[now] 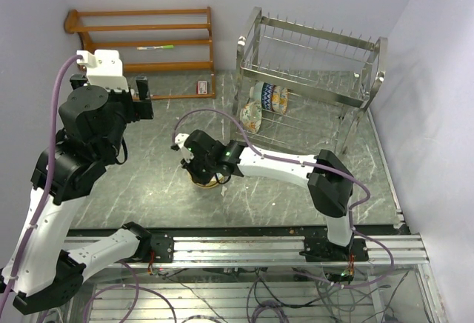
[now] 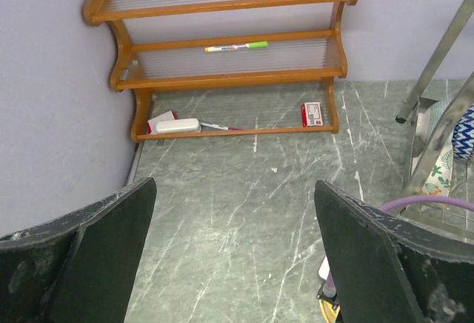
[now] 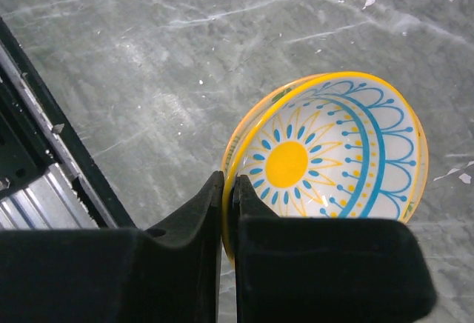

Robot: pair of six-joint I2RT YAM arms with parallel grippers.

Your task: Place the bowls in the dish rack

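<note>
The right gripper (image 3: 229,190) is clamped narrow on the near rim of the yellow and blue bowl (image 3: 326,152), with one finger inside the rim and one outside. The bowl interior shows a yellow centre disc, blue petal marks and blue scalloped rings. In the top view this bowl (image 1: 206,181) sits low over the middle of the grey marbled table (image 1: 148,190), to the near left of the dish rack (image 1: 238,78) and well apart from it; whether it rests on the surface cannot be told. On the rack's lower tier, a blue zigzag bowl (image 1: 268,95) stands on edge, and a leaf-pattern bowl (image 1: 252,118) leans at the left end. The left gripper (image 2: 233,190) is raised at the far left with its jaws wide apart and holds nothing. Beyond it, a wooden shelf (image 2: 229,78) stands against the far wall. A marker (image 2: 235,46) with a green cap lies on its middle tier. A white block (image 2: 178,125) and a red and white box (image 2: 312,113) lie at its foot; the print on the box is too small to read.
</note>
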